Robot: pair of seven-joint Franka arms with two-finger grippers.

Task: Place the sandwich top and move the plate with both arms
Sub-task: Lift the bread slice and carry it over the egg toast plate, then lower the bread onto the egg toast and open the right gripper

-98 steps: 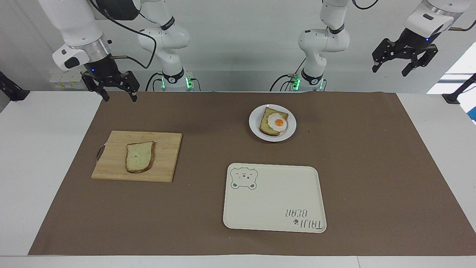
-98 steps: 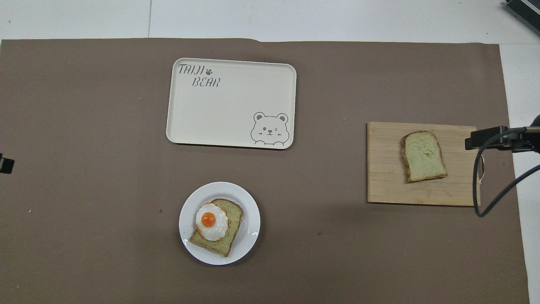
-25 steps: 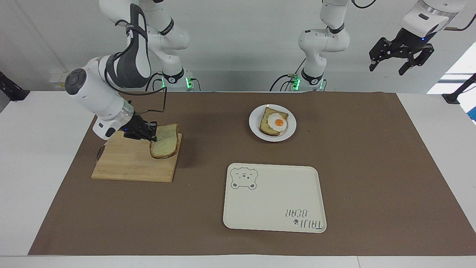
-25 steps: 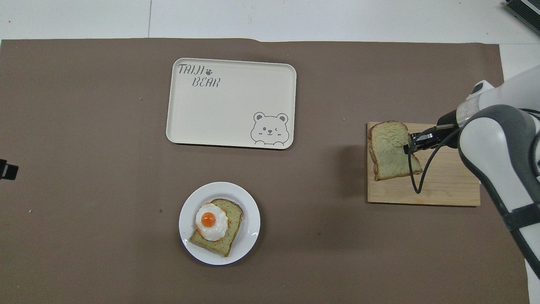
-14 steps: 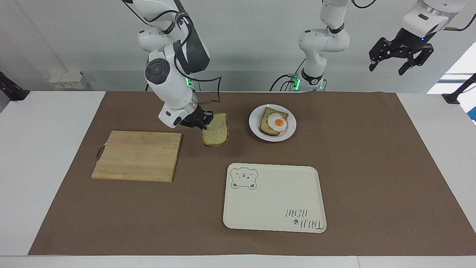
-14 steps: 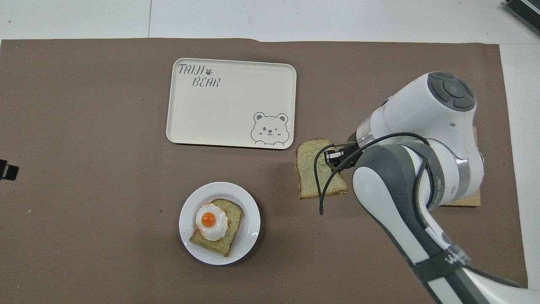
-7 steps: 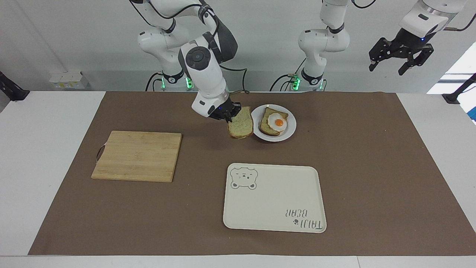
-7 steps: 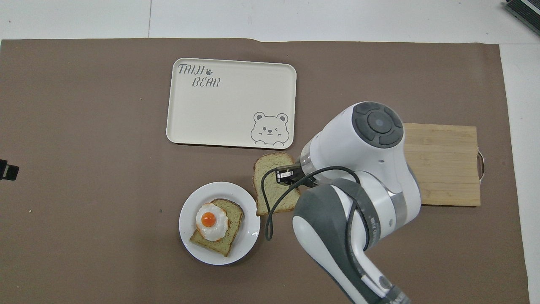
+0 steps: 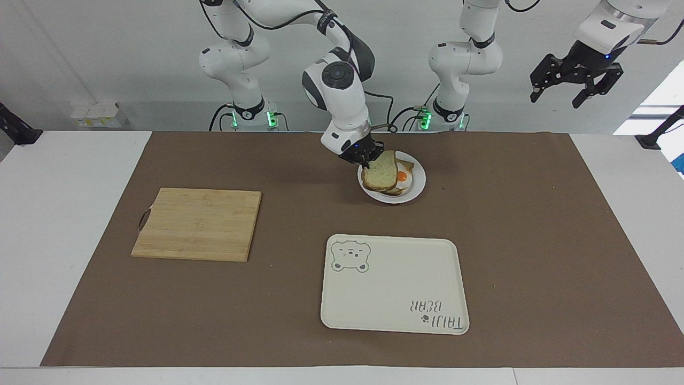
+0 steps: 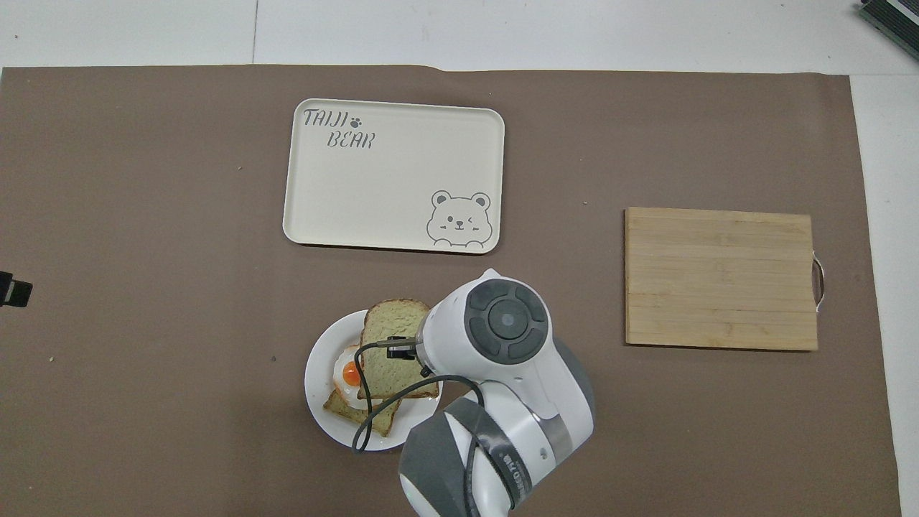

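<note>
A plain bread slice [image 9: 380, 172] is gripped by the right claw [image 9: 366, 156] and held over the white plate [image 9: 418, 187], partly covering the egg-topped slice [image 9: 403, 176] beneath. The left claw [image 9: 576, 84] is held open in the air, well apart, at the left arm's end of the table.

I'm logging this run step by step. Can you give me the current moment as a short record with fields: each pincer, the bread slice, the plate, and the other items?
right pincer: over the plate, shut on the sandwich top
sandwich top: held tilted above the egg slice, not yet laid down
plate: on the brown mat, carries the egg slice
left pincer: open, raised off the table at the left arm's end, waiting
cutting board: bare, toward the right arm's end
tray: farther from the robots than the plate
</note>
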